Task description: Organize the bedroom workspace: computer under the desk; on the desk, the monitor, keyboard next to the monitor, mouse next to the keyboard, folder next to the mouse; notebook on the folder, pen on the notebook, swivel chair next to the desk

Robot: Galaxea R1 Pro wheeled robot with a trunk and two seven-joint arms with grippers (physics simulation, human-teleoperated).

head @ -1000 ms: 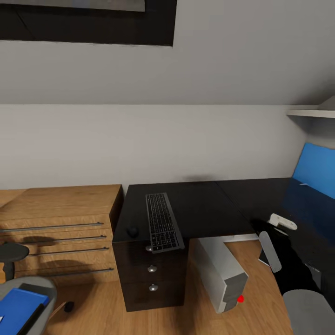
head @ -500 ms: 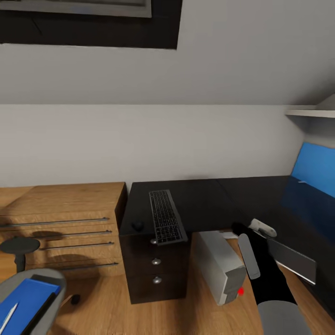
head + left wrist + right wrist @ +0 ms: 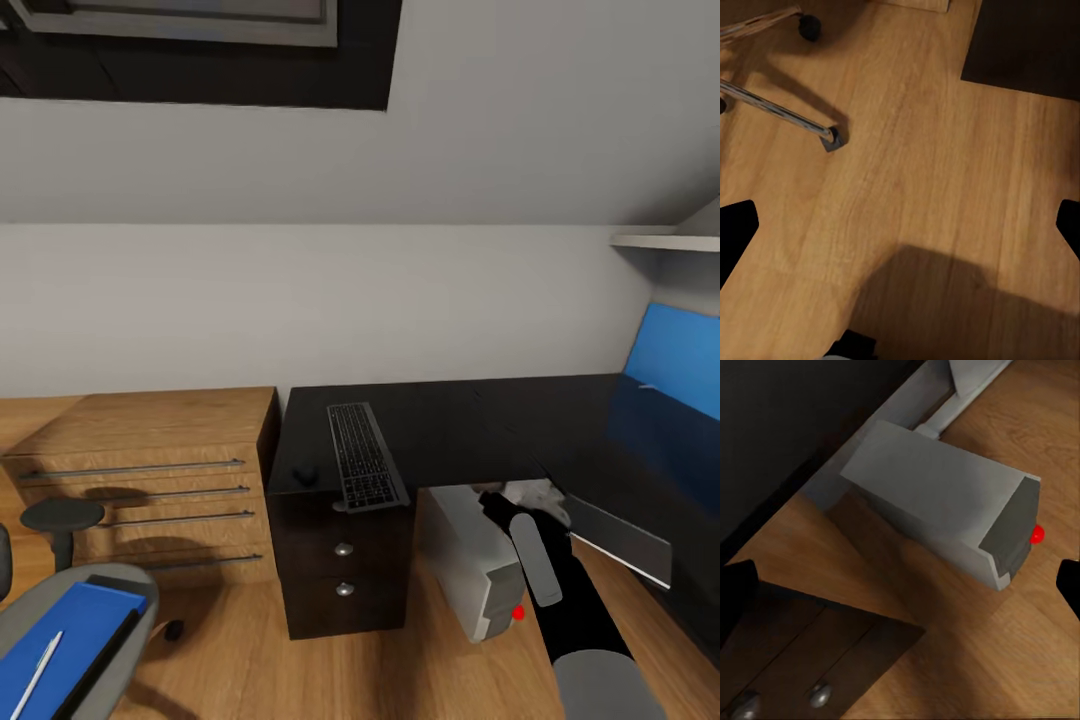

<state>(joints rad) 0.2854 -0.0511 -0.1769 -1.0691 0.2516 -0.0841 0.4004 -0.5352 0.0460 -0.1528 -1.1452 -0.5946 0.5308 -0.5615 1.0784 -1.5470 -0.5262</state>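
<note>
- The step in hand looks like settling the computer (image 3: pixel 478 568) under the worktop (image 3: pixel 470 430): the tower sits on the wooden floor (image 3: pixel 250 670) beside the black drawer unit (image 3: pixel 335 570), only partly tucked beneath the black top, its red button facing out.
- The right claw (image 3: pixel 530 497) reaches toward the tower's far end; in the head view its fingers are too blurred to read, but the right wrist view shows dark fingertips (image 3: pixel 1069 585) at both picture edges, so I judge it spread apart and holding nothing.
- The left claw (image 3: pixel 900 225) hangs over bare floor, its tips likewise wide apart and empty.
- Next, the right claw probably needs to meet the case and nudge it further under.
- The keyboard (image 3: pixel 364 470) and mouse (image 3: pixel 306 475) already lie side by side on the worktop; the folder (image 3: pixel 60 645) with the pen (image 3: pixel 35 675) on it waits on the swivel chair (image 3: pixel 125 590).
- The right wrist view gives the tower (image 3: pixel 945 502) close up; the left wrist view shows a chair leg (image 3: pixel 780 112) and a caster.
</note>
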